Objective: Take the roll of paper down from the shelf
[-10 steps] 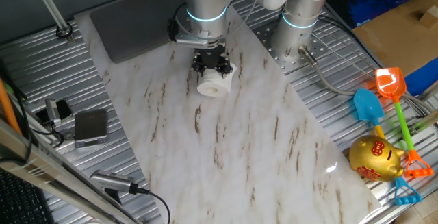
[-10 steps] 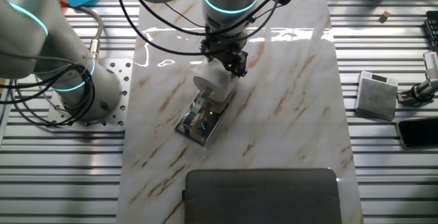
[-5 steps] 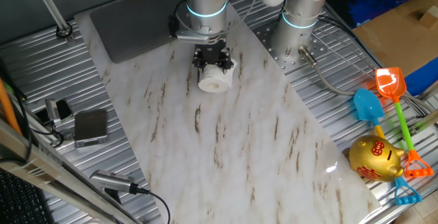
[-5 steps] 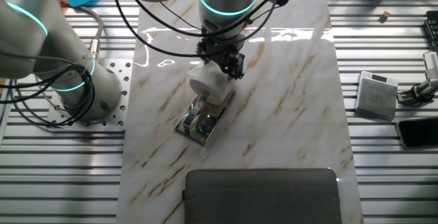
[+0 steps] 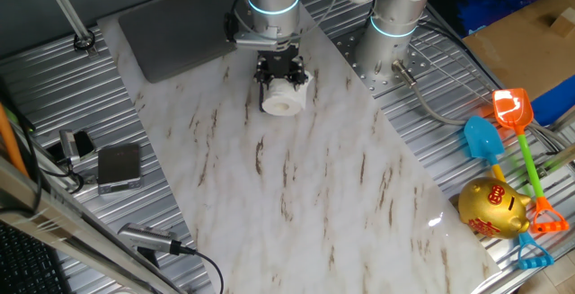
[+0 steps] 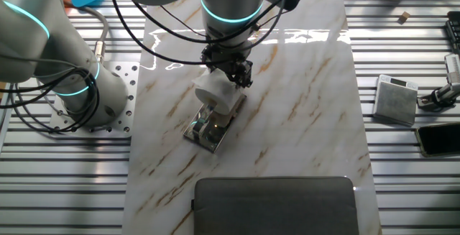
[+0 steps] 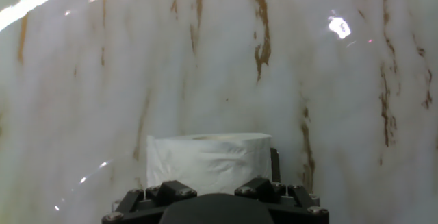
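The white roll of paper [image 5: 282, 101] hangs sideways in my gripper [image 5: 279, 71], which is shut on it from above. In the other fixed view the roll [image 6: 214, 91] is under the gripper [image 6: 228, 70] and over the far end of the shelf [image 6: 210, 127], a small dark, shiny bracket on the marble top. I cannot tell whether the roll touches the shelf. In the hand view the roll [image 7: 209, 159] sits between the jaws of the gripper [image 7: 215, 186], with marble beyond. The shelf is hidden in the first fixed view and the hand view.
A large flat grey mat [image 5: 175, 24] lies at the back of the marble top [image 5: 296, 186], also seen in the other fixed view [image 6: 277, 206]. The second arm's base [image 5: 395, 24] stands beside it. Toys [image 5: 503, 150] and small boxes [image 5: 119, 165] lie on the metal table.
The gripper with the roll in it has shifted a little towards the grey mat side. The shelf has not moved.
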Tool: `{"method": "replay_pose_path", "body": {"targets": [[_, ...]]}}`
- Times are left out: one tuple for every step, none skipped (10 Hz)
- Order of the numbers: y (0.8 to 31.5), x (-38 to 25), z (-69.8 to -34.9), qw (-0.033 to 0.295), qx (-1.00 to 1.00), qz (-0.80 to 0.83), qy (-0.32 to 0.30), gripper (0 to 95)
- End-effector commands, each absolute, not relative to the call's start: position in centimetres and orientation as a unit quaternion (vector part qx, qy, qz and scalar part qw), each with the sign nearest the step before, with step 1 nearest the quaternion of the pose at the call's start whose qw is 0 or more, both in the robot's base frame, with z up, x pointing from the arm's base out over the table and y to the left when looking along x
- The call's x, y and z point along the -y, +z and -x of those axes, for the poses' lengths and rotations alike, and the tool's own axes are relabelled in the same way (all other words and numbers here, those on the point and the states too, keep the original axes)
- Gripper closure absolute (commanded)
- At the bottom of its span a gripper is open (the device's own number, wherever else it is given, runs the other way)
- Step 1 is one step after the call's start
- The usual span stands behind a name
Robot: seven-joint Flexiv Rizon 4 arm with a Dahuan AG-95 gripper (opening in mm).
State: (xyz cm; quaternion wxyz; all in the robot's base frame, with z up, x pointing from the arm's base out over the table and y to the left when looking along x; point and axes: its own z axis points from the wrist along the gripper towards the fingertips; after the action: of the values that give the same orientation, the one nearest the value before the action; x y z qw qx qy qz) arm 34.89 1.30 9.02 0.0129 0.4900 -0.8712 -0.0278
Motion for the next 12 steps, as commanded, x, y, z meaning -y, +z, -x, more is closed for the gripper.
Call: {"method": "replay_pose_path", "body": {"targets": [[8.7,-1.0,-35.0,0.016,0.87,-0.492,-0.024,95.0],[8.4,-0.6,-35.0,0.019,0.868,-0.495,-0.022,95.0],[8.3,-0.4,-35.0,0.022,0.867,-0.497,-0.02,95.0],[8.3,-0.2,-35.0,0.026,0.866,-0.499,-0.017,95.0],[8.3,0.0,-35.0,0.029,0.865,-0.5,-0.015,95.0],[8.2,0.3,-35.0,0.035,0.864,-0.501,-0.013,95.0],[8.2,0.4,-35.0,0.04,0.863,-0.503,-0.009,95.0],[8.1,0.6,-35.0,0.046,0.861,-0.506,-0.004,95.0],[8.1,0.7,-35.0,0.052,0.86,-0.508,-0.001,95.0],[8.1,0.9,-35.0,0.057,0.858,-0.51,0.001,95.0],[8.2,1.0,-35.0,0.06,0.858,-0.51,0.002,95.0],[8.2,1.1,-35.0,0.063,0.857,-0.511,0.002,95.0]]}}
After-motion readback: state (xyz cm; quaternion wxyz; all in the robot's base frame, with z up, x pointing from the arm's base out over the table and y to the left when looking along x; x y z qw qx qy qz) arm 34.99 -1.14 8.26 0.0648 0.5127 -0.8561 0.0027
